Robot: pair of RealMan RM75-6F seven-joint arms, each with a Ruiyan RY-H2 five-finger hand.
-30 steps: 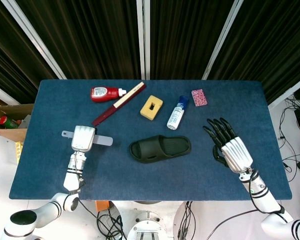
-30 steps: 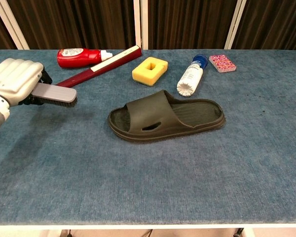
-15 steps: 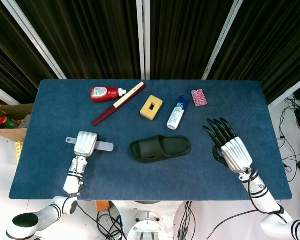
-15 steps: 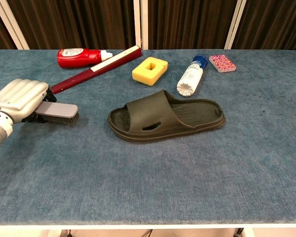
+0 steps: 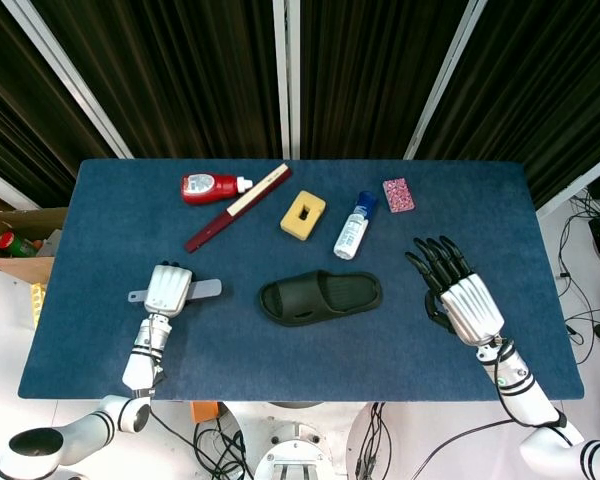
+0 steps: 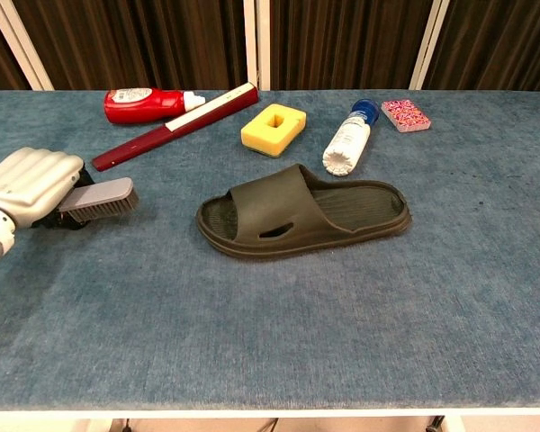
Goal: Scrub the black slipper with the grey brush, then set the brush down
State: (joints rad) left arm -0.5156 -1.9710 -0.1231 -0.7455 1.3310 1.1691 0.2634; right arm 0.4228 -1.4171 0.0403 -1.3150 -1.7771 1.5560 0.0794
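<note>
The black slipper lies sole-down in the middle of the blue table, toe end to the left. The grey brush sits low at the table's left side, bristles down on the cloth. My left hand grips its handle, well left of the slipper. At the right side my right hand hovers over the table, fingers spread and holding nothing; the chest view does not show it.
Along the back stand a red bottle, a long dark-red and cream stick, a yellow sponge block, a white bottle with a blue cap and a small pink box. A cardboard box sits off the left edge.
My left hand has lowered the brush onto the cloth. The slipper and my right hand have not moved.
</note>
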